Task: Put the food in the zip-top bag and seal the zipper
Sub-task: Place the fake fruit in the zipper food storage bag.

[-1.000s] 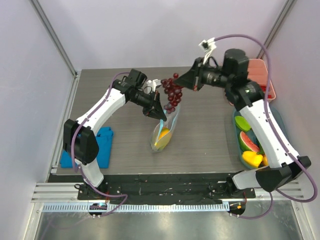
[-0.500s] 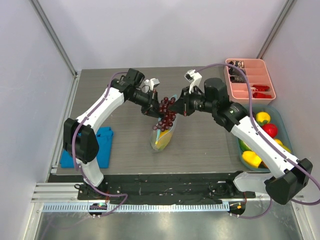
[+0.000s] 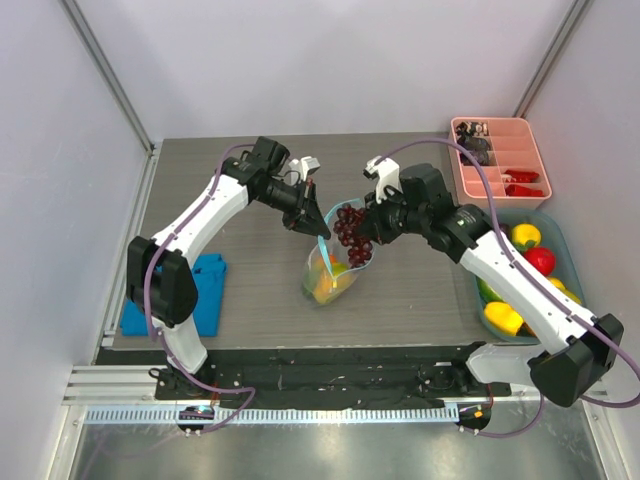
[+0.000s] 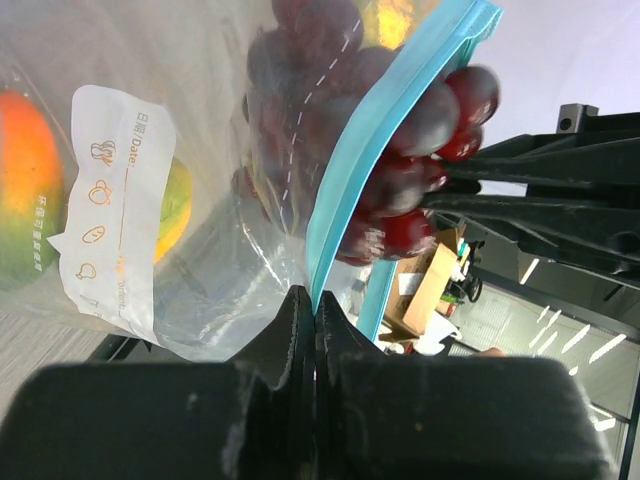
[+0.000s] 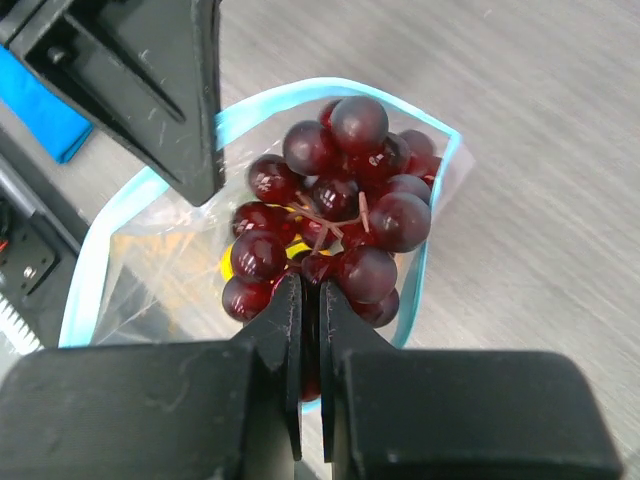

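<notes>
The clear zip-top bag [image 3: 330, 275] stands open mid-table with its teal zipper strip [image 3: 322, 240] held up. It holds orange and yellow-green fruits [image 4: 25, 180]. My left gripper [image 3: 318, 228] is shut on the zipper strip [image 4: 350, 180] at the bag's mouth. My right gripper [image 3: 368, 232] is shut on the dark purple grapes [image 3: 350, 232] and holds the bunch [image 5: 335, 190] in the open mouth, between the teal edges [image 5: 140, 190]. The grapes [image 4: 420, 150] press against the strip in the left wrist view. More fruits [image 3: 520, 265] lie in the teal bin at the right.
A pink tray [image 3: 500, 160] with small dark and red items stands at the back right. A teal bin [image 3: 562, 240] with fruits is below it. A blue cloth [image 3: 205, 295] lies at the table's left front.
My right gripper has carried the grapes from high over the middle of the table down into the bag's mouth. The left gripper has kept hold of the strip; the mouth gapes wider.
</notes>
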Robot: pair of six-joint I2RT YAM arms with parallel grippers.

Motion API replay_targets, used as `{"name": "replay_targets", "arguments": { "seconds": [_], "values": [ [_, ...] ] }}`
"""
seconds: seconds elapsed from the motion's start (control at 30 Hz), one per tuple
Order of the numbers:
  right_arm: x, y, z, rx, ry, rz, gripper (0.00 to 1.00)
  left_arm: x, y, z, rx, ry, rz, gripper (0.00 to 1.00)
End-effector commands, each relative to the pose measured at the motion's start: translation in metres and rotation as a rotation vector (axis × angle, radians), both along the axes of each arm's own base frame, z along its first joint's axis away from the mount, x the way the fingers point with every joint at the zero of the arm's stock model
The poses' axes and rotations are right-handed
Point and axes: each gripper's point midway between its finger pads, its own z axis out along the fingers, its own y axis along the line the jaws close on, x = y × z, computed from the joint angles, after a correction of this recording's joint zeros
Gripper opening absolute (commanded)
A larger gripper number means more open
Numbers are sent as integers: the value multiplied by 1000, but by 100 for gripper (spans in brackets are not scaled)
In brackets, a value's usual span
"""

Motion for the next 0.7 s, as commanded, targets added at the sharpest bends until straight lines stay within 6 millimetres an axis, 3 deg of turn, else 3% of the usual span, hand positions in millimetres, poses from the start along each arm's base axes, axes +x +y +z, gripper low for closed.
{"name": "replay_targets", "arguments": {
  "seconds": [0.0, 0.03, 0.1, 0.13, 0.17, 0.23, 0.37, 0.47, 0.57, 0.6, 0.67],
  "values": [
    [3, 21, 28, 62, -34, 89, 2, 1, -5, 22, -63, -31, -24, 0],
    [-4, 30, 31, 82, -25, 137, 3, 2, -5, 21, -59, -24, -23, 0],
    [-8, 37, 33, 84, -16, 173, 16, 2, -5, 24, -65, -29, -27, 0],
    [-12, 41, 35, 85, -14, 197, 27, 2, -5, 25, -66, -34, -28, 0],
    [-16, 44, 40, 99, -9, 220, 49, 1, -5, 26, -68, -38, -29, 0],
    [-17, 42, 44, 85, -19, 230, 72, 1, -4, 27, -70, -41, -30, 0],
    [-15, 34, 68, 90, -75, 192, 85, 0, -3, 24, -70, -26, -29, 0],
    [-12, 21, 82, 78, -115, 139, 87, 0, -3, 24, -69, -23, -30, 0],
    [2, -13, 75, 33, -95, 34, 88, 1, -1, 25, -68, -37, -27, 0],
    [14, -41, 65, 18, -44, -37, 88, 0, -1, 25, -69, -37, -30, 0],
    [28, -72, 51, -16, 5, -81, 88, 0, -1, 24, -69, -39, -29, 0]
  ]
}}
